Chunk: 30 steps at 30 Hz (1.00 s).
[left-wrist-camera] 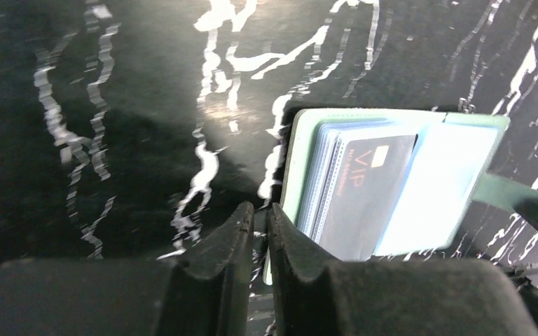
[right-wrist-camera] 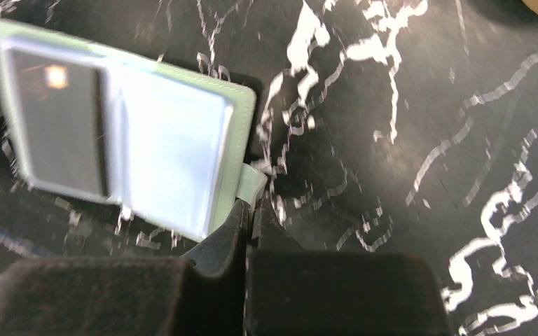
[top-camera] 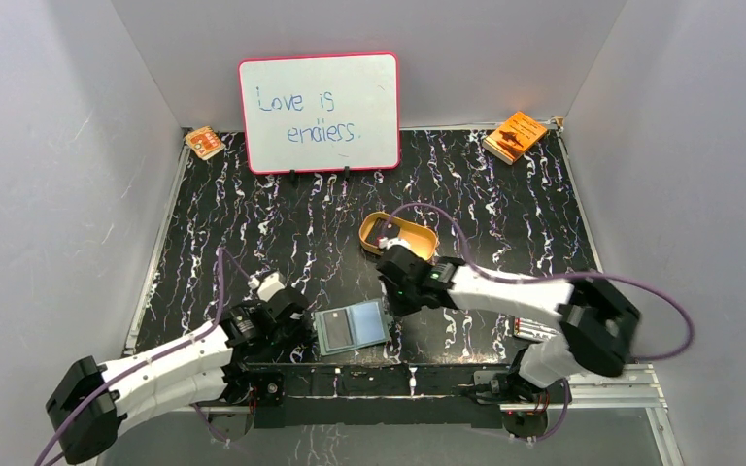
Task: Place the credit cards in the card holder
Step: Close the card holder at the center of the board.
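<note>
Risk: the open wallet [top-camera: 352, 327] lies at the near edge of the table [top-camera: 505, 214], between the arms. It may buckle or fold shut if the two grips pull unevenly, and the dark card [left-wrist-camera: 368, 192] on its left half could then slide out.

The right gripper [right-wrist-camera: 250, 210] has its jaws fully closed, apparently pinching the wallet's strap [right-wrist-camera: 251, 183]. The left gripper [left-wrist-camera: 259, 213] has its jaws a slit apart, seemingly nipping the wallet's left edge.

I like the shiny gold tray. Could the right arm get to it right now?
Probably yes. The gold tray lies just beyond the right pincer, with nothing between them. But that pincer is shut on the little strap of the wallet, so it would have to let go first.
</note>
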Each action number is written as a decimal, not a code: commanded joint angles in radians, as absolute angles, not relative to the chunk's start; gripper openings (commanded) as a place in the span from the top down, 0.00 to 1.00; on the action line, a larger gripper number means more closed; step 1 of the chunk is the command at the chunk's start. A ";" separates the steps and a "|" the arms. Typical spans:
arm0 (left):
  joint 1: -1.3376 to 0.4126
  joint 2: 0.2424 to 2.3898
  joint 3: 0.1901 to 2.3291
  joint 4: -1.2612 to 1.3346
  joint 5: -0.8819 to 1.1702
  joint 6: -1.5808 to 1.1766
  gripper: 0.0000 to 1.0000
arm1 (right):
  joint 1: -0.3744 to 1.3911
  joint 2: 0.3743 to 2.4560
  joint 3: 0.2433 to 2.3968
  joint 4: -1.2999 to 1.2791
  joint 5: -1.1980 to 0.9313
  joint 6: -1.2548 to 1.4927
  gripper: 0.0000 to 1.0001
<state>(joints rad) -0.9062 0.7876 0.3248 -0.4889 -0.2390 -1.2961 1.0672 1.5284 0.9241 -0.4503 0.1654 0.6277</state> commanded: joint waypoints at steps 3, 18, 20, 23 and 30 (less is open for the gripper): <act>-0.909 0.971 0.311 -0.270 -0.124 -1.147 0.91 | 1.068 1.193 0.786 -0.295 0.040 0.620 1.00; -0.908 1.152 0.401 -0.143 -0.089 -1.065 1.00 | 1.071 1.265 0.753 0.039 -0.204 0.674 1.00; -0.908 1.126 0.392 -0.160 -0.105 -1.073 1.00 | 1.074 1.302 0.764 0.059 -0.216 0.676 1.00; -0.909 1.077 0.377 -0.185 -0.131 -1.077 1.00 | 1.078 1.357 0.775 0.083 -0.226 0.684 1.00; -0.908 1.008 0.368 -0.250 -0.162 -1.076 0.99 | 1.081 1.488 0.804 0.120 -0.229 0.729 1.00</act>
